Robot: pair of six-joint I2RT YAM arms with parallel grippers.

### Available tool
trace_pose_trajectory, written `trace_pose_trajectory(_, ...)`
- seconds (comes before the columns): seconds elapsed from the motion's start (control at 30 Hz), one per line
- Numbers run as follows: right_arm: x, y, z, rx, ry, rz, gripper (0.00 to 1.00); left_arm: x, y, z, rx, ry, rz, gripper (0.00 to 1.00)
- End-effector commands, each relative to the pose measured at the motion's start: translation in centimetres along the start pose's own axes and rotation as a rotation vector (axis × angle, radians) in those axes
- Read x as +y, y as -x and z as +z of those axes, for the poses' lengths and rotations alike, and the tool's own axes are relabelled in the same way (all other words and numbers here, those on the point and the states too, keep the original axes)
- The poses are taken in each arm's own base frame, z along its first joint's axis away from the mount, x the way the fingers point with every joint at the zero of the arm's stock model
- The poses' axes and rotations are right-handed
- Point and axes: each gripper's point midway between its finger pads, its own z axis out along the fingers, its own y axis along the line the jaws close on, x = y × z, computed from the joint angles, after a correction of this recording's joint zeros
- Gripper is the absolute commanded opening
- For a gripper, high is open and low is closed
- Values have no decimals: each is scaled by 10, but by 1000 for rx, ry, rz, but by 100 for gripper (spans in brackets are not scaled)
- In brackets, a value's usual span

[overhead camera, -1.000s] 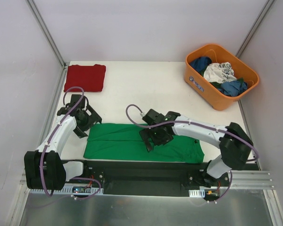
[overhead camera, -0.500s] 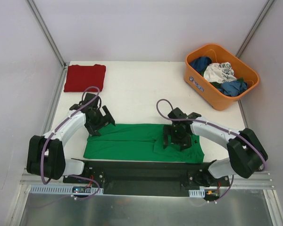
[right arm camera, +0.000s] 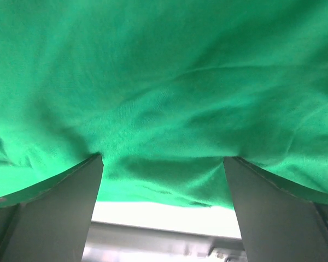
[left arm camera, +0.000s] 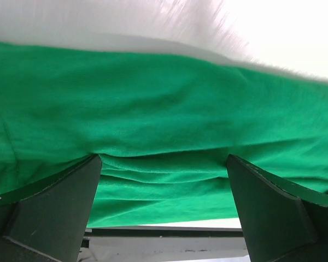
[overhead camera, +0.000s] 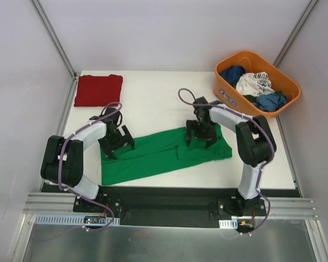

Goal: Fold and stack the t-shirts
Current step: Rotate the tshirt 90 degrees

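Observation:
The bright green t-shirt (overhead camera: 153, 153) lies folded in a long strip, slanting from near left to far right across the table. My left gripper (overhead camera: 116, 143) is open, its fingertips pressing on the shirt's left end (left arm camera: 164, 109). My right gripper (overhead camera: 201, 134) is open, its fingertips pressing on the shirt's right end (right arm camera: 164, 82). In both wrist views the fingers stand wide apart with green cloth bunched at their tips, around the left gripper (left arm camera: 163, 158) and the right gripper (right arm camera: 163, 158). The dark red t-shirt (overhead camera: 98, 90) lies folded at the far left corner.
An orange basket (overhead camera: 229, 98) at the far right holds blue garments and a white printed one. The black base rail (overhead camera: 164, 196) runs along the near table edge. Frame posts stand at the far corners.
The right gripper has moved away from the near edge, dragging the green shirt with it. Only the right end moved away, so the shirt now lies on a slant.

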Motion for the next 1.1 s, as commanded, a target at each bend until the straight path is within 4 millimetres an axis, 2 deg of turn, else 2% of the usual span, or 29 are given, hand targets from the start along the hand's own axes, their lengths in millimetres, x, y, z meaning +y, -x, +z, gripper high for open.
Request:
trace_pose_trajectory(0.0,-5,68,-5,-82,-79,-179,97,-4,11,3,-24,22,29,99)
trace_pose_trajectory(0.03,2,89,-16,-129,-65,-211,97,-4,10,4,-15,21,24,99)
trace_pose_trajectory(0.07,4,96,-16,-134,-64,-225,97,-4,8,5,-8,21,17,99)
trace_pose_trajectory(0.1,5,103,-7,-118,-70,-232,97,-3,7,6,-1,22,10,99)
trace_pose_trajectory(0.13,11,117,-14,-144,-63,-244,97,-1,3,8,11,27,3,99)
trace_pose_trajectory(0.17,14,125,-15,-149,-59,-261,97,0,1,9,15,29,-9,100)
trace_pose_trajectory(0.2,14,127,-3,-122,-65,-268,97,0,0,10,18,28,-12,99)
trace_pose_trajectory(0.23,16,130,-2,-112,-60,-275,97,3,-5,11,33,32,-18,100)
trace_pose_trajectory(0.27,26,144,-9,-145,-31,-293,97,4,-7,10,35,28,-26,99)
trace_pose_trajectory(0.3,27,147,0,-129,-28,-294,97,5,-9,10,38,25,-31,99)
trace_pose_trajectory(0.33,28,150,-1,-125,-24,-295,97,8,-15,11,50,28,-37,99)
trace_pose_trajectory(0.37,35,160,-9,-154,-11,-298,97,7,-19,8,55,9,-39,99)
trace_pose_trajectory(0.43,35,166,-13,-163,-11,-297,97,11,-25,6,60,3,-39,99)
trace_pose_trajectory(0.47,36,167,-17,-173,-7,-301,97,9,-24,-1,30,-18,-34,99)
trace_pose_trajectory(0.5,38,172,-31,-210,-1,-305,97,9,-23,-4,12,-26,-33,99)
trace_pose_trajectory(0.57,38,173,-46,-242,-3,-308,97,5,-17,-20,-48,-62,-24,99)
trace_pose_trajectory(0.6,38,171,-62,-269,1,-304,97,1,-16,-27,-60,-87,-19,99)
trace_pose_trajectory(0.63,38,167,-68,-277,4,-302,97,-5,-15,-34,-80,-113,-5,99)
trace_pose_trajectory(0.67,40,163,-90,-320,20,-296,97,-10,-15,-45,-112,-147,9,99)
trace_pose_trajectory(0.7,36,152,-84,-299,25,-282,97,-12,-13,-50,-135,-158,21,99)
trace_pose_trajectory(0.73,38,145,-89,-299,46,-252,97,-15,-12,-57,-159,-172,41,99)
trace_pose_trajectory(0.77,45,134,-109,-324,106,-242,97,-17,-12,-66,-184,-194,58,99)
trace_pose_trajectory(0.8,43,117,-92,-283,130,-225,97,-18,-11,-71,-198,-206,70,99)
trace_pose_trajectory(0.83,48,108,-93,-277,169,-181,97,-20,-12,-78,-212,-229,94,99)
trace_pose_trajectory(0.87,56,94,-104,-285,240,-170,97,-22,-15,-79,-201,-247,112,99)
trace_pose_trajectory(0.9,61,91,-102,-299,276,-155,97,-24,-19,-80,-189,-261,132,99)
trace_pose_trajectory(0.93,55,70,-85,-237,276,-109,97,-27,-27,-81,-159,-290,159,99)
trace_pose_trajectory(0.97,59,62,-87,-236,303,-101,97,-28,-33,-78,-136,-294,174,99)
trace_pose_trajectory(1.07,57,45,-68,-169,317,-53,97,-29,-49,-61,-47,-289,198,99)
